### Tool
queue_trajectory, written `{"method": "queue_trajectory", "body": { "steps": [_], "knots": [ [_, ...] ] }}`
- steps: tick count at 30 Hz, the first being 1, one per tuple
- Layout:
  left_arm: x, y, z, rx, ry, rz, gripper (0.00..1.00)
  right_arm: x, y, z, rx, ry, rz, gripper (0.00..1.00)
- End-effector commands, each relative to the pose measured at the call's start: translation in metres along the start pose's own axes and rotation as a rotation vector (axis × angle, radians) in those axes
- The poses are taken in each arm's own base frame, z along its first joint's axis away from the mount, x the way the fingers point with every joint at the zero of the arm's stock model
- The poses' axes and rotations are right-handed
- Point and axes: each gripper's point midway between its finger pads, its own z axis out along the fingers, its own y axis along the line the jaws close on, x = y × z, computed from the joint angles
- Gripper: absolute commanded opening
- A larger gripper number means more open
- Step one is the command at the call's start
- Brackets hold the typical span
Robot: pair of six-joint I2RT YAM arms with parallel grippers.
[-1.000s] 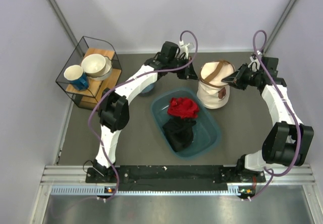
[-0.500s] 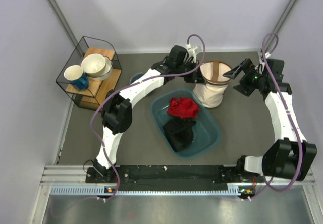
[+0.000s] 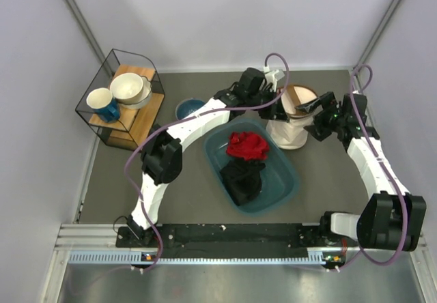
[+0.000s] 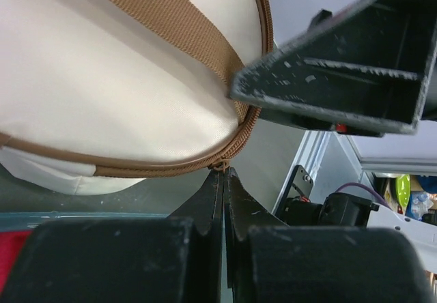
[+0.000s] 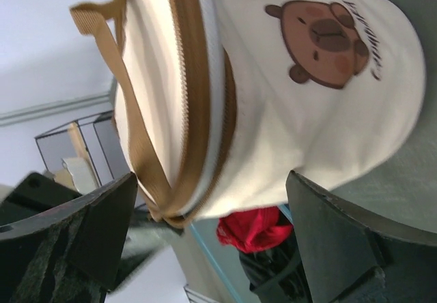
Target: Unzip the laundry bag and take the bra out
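My left fingers (image 4: 222, 179) are clenched on the zipper pull (image 4: 219, 164) at the rim of the laundry bag (image 3: 290, 127). The bag sits on the desk (image 3: 171, 180) right of centre, upper frame, just beside the teal tub (image 3: 289, 181). My right fingers (image 5: 210, 180) are spread wide around its side.

Top of the laundry bag (image 5: 287, 91) cut off by the right wrist view's edge, its inside hidden, red cloth (image 5: 254, 226) below it partly covered.

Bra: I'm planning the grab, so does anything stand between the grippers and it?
Yes: the fabric of the laundry bag; no bra shows in any view. The left gripper pinches the zipper pull.
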Motion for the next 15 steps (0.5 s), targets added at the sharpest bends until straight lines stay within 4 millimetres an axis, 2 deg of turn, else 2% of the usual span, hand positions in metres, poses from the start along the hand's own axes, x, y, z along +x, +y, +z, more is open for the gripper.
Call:
{"method": "queue_trajectory", "body": {
  "steps": [1,2,5,6,8,9,15],
  "knots": [
    [-0.018,-0.033,-0.009,0.07,-0.063,0.057,0.0,-0.02,0.036,0.012,-0.097,-0.087,0.0,0.87],
    [-0.017,-0.033,-0.008,0.071,-0.059,0.055,0.0,-0.021,0.038,0.015,-0.098,-0.087,-0.002,0.84],
    [-0.017,-0.034,-0.01,0.07,-0.058,0.062,0.0,-0.023,0.044,0.018,-0.112,-0.096,-0.028,0.59],
    [-0.016,-0.034,-0.01,0.066,-0.056,0.064,0.0,-0.024,0.043,0.019,-0.107,-0.099,-0.039,0.34],
    [-0.02,-0.034,-0.013,0.055,-0.063,0.088,0.0,-0.027,0.04,0.018,-0.087,-0.12,-0.046,0.04],
    [-0.018,-0.033,-0.013,0.047,-0.054,0.09,0.0,-0.029,0.038,0.016,-0.078,-0.132,-0.063,0.0],
    [-0.026,-0.025,-0.025,0.042,-0.048,0.111,0.0,-0.044,0.03,0.008,-0.059,-0.172,-0.15,0.0]
  ]
}}
